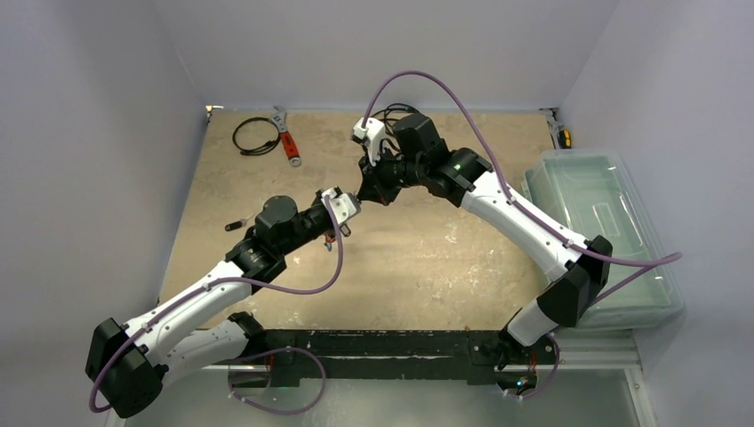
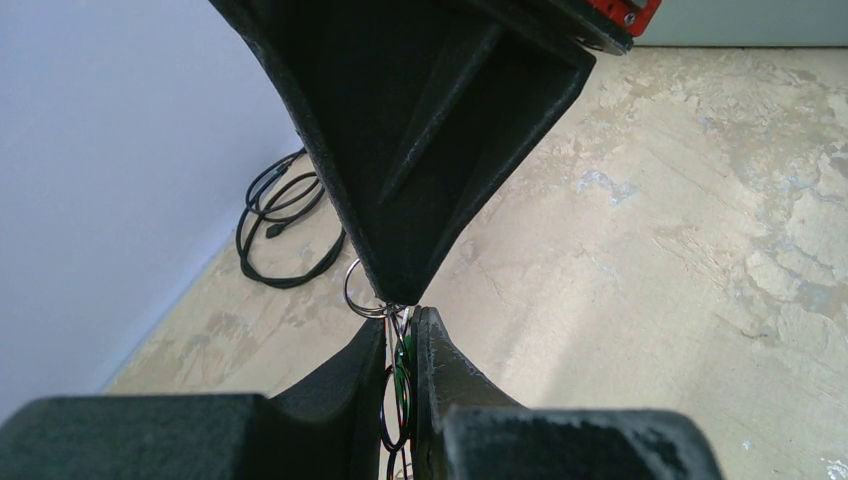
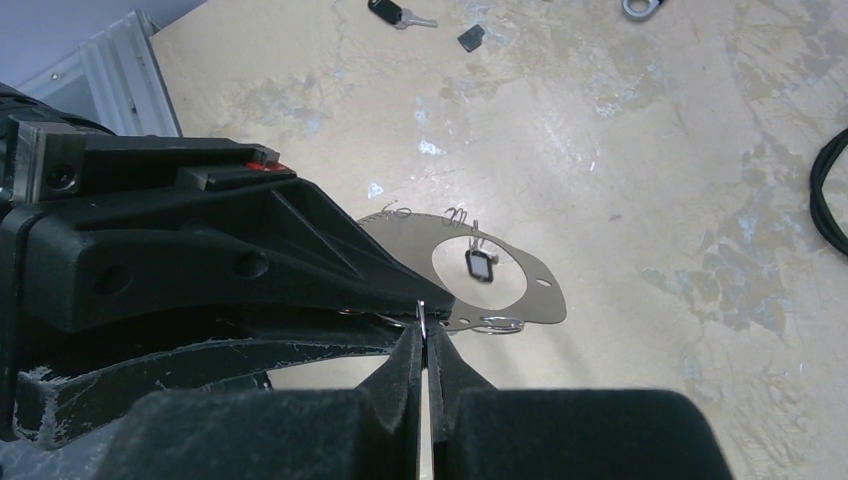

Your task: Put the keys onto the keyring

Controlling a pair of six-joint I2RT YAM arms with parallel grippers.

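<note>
Hanging on the keyring: one dark-tagged key dangles in the oval hole, and small wire loops sit along the rim (what else they carry cannot be made out).
Keyring position: mid-table where the two gripper tips meet, apparently lifted off the table.
Left gripper: clenched on a green-tagged key bunched with a dark wire loop.
Right gripper: pinched tight on a thin metal strip seen edge-on; I cannot tell whether it is a key or part of the ring.
Progress: partly done, judging by the one key hanging; the green one looks to be the key in hand.
Left to do: a loose key lies on the table well apart from the grippers, beside the left arm.
Surroundings: a red-handled wrench and a black coiled cable at the far edge, and a clear plastic bin to the right.
In the way: a small dark piece lies near the loose key, and both grippers are occupied (one must let go first).
</note>
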